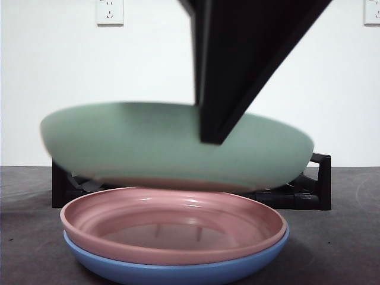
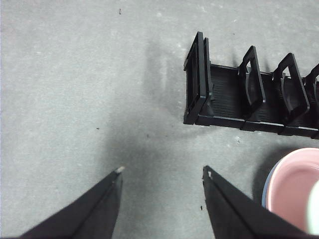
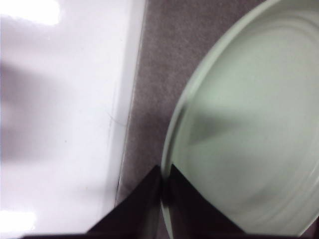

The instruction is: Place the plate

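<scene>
even, soft indoor light, fairly bright. in the front view the green plate (image 1: 178,148) is smeared with motion blur, its rim soft, while the pink plate (image 1: 172,228) beneath it is sharp with pale glints. the right wrist view is hazy, with white glare washing out the glossy surface beside the right gripper (image 3: 162,186). in the left wrist view a faint grey shadow lies on the table (image 2: 99,74) ahead of the left gripper (image 2: 162,172).

Lab-like test bench: bare white wall (image 1: 71,89), wall sockets (image 1: 110,11), grey tabletop (image 2: 75,99).
</scene>
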Available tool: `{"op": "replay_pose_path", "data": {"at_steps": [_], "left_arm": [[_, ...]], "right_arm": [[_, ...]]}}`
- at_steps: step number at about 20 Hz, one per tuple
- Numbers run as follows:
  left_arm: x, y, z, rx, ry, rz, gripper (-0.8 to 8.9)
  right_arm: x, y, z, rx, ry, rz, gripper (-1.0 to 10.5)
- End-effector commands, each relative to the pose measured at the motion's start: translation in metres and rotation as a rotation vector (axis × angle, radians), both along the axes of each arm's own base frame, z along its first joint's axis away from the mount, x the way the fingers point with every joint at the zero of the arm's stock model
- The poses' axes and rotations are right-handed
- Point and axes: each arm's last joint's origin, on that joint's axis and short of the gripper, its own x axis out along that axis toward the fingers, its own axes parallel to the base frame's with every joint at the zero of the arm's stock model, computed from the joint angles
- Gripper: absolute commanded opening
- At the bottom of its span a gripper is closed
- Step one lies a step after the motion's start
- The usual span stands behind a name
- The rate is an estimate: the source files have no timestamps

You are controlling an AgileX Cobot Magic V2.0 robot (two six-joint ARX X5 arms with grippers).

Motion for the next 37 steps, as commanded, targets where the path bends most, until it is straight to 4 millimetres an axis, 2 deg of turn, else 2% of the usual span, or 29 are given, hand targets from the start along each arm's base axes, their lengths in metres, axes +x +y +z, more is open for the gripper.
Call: {"op": "replay_pose_path", "data": {"at_steps": [1, 9, 15, 19, 24, 26, 29, 30, 32, 34, 37], "left_arm": [[0.001, 0.000, 0.006, 0.001, -0.022, -0.006, 2.51], [0.001, 0.000, 0.006, 0.009, -0.023, -0.013, 2.51], [0.001, 0.000, 0.006, 0.009, -0.022, -0.012, 2.50], [0.001, 0.000, 0.006, 0.009, -0.022, -0.012, 2.50], [0.001, 0.000, 0.006, 0.009, -0.023, -0.012, 2.50], [0.001, 0.000, 0.006, 0.009, -0.024, -0.012, 2.50], [0.001, 0.000, 0.006, 0.008, -0.023, -0.013, 2.51], [0.001, 0.000, 0.006, 0.007, -0.023, -0.015, 2.50], [0.001, 0.000, 0.006, 0.006, -0.023, -0.016, 2.50], [0.001, 0.000, 0.006, 0.006, -0.023, -0.016, 2.51], [0.001, 0.000, 0.007, 0.004, -0.030, -0.015, 2.51]], "right_arm": [[-0.001, 0.012, -0.003, 0.010, 0.018, 0.028, 0.2], [0.010, 0.023, -0.016, 0.016, 0.017, -0.003, 0.2], [0.027, 0.022, -0.022, 0.006, 0.044, -0.056, 0.2], [0.027, 0.022, -0.022, 0.017, 0.108, -0.046, 0.4], [0.026, 0.020, -0.022, 0.004, 0.129, -0.058, 2.1], [0.025, 0.021, -0.016, 0.016, 0.165, -0.089, 2.4], [0.028, 0.023, 0.012, 0.147, 0.162, -0.117, 2.4], [0.033, 0.020, 0.021, 0.212, 0.131, -0.134, 2.4], [0.055, 0.009, 0.039, 0.341, 0.088, -0.222, 2.4], [0.088, -0.013, 0.049, 0.409, 0.054, -0.349, 2.4], [0.140, -0.059, 0.057, 0.458, -0.004, -0.579, 2.4]]}}
